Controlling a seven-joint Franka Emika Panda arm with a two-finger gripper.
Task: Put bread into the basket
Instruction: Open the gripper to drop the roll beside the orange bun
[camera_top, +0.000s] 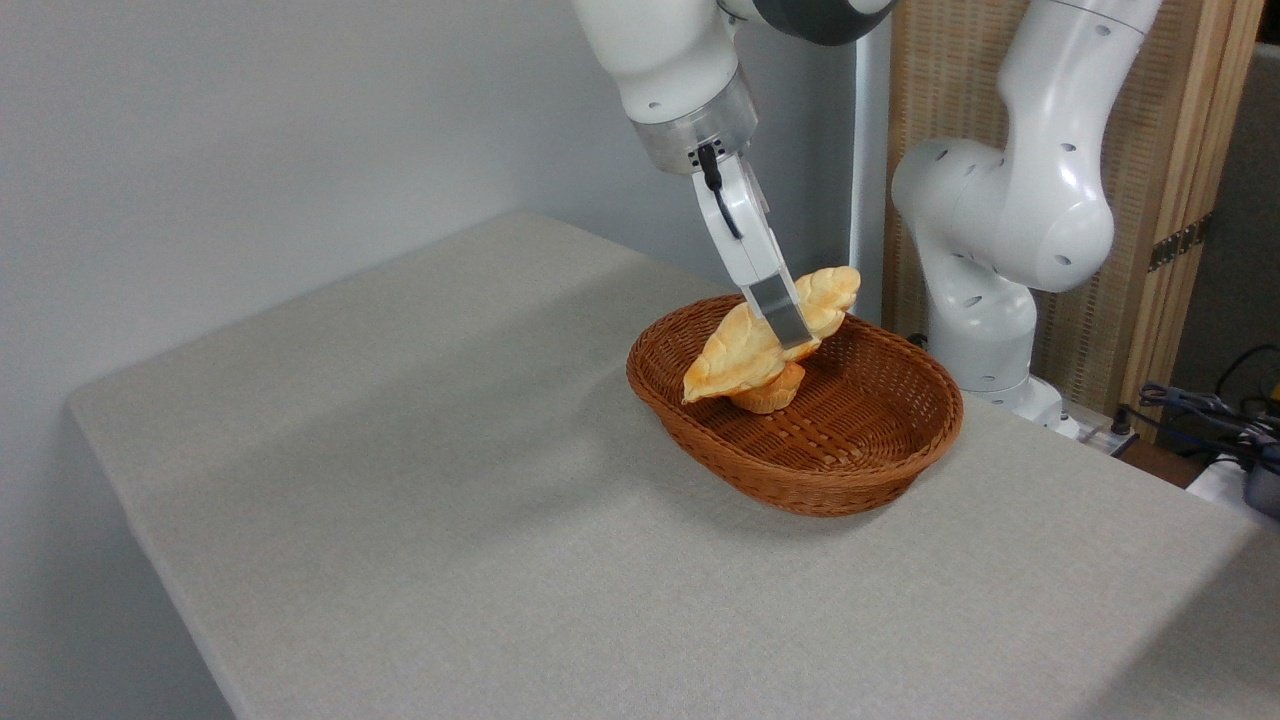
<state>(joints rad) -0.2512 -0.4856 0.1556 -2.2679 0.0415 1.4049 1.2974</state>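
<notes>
The arm slants down-right — gripper (795, 335) releasing the bread (745, 350), directly above the basket (850, 470) interior.

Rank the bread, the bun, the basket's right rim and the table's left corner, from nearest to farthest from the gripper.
1. Bread: between the opening gripper fingers.
2. Bun: just below, under the bread.
3. Right rim of the basket: lower right.
4. Left corner of the table: far left.

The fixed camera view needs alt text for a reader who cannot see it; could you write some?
A white robot arm's gripper releases a pale-golden bread over a wicker basket containing a small orange bun, on a grey table.
</notes>
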